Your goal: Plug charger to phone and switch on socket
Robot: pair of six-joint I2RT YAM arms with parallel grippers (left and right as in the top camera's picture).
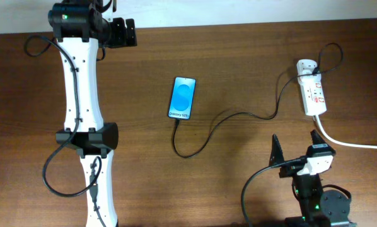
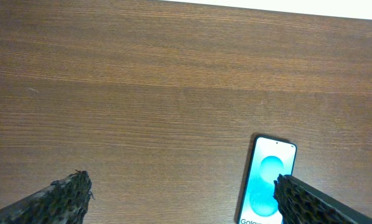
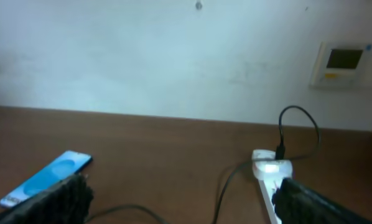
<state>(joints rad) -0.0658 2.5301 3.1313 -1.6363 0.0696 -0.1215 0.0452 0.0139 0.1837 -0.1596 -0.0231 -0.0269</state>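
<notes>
The phone (image 1: 182, 98) lies flat at the table's middle, blue screen up; it also shows in the left wrist view (image 2: 270, 183) and the right wrist view (image 3: 46, 177). The charger cable (image 1: 239, 115) runs from the socket (image 1: 313, 94) at the right, loops, and ends at the phone's bottom edge (image 1: 176, 123); I cannot tell if the tip is seated. The socket also shows in the right wrist view (image 3: 270, 171). My left gripper (image 1: 132, 33) (image 2: 181, 183) is open and empty, far left of the phone. My right gripper (image 1: 295, 148) (image 3: 181, 186) is open and empty, in front of the socket.
A thick white cord (image 1: 352, 142) leaves the socket toward the right edge. The left arm (image 1: 81, 113) stretches along the table's left side with its own black cables. A white wall with a small panel (image 3: 341, 62) stands behind the table.
</notes>
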